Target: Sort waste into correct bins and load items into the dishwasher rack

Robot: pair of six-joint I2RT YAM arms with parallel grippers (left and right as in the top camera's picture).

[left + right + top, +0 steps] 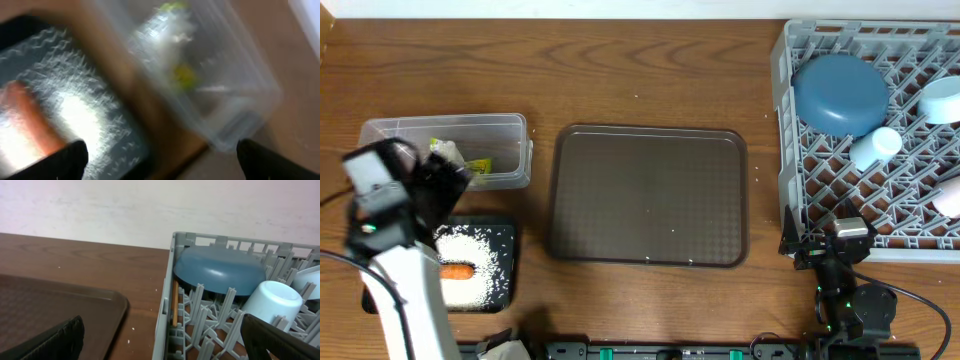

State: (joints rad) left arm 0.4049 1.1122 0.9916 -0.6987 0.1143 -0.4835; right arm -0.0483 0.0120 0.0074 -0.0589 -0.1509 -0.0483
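Observation:
The clear tub (445, 130) at the left holds the yellow-green wrapper (455, 158). In front of it, the black tray (505, 235) carries white rice (480, 255) and the orange carrot (456, 270). My left gripper (448, 190) hovers open between tub and tray. Its blurred wrist view shows carrot (30, 120), rice (75, 110) and wrapper (182, 75). The grey rack (790, 180) at the right holds the dark-blue bowl (840, 93), a light-blue bowl (942, 100), a pale cup (875, 147) and a chopstick (175, 302). My right gripper (825, 245) is open and empty at the rack's front-left corner.
A large brown serving tray (648, 195) lies in the middle of the table, between the bins and the rack. Its corner (50, 305) shows in the right wrist view. A second pale cup (948, 195) lies at the rack's right edge. A few rice grains dot the wood beside the rack.

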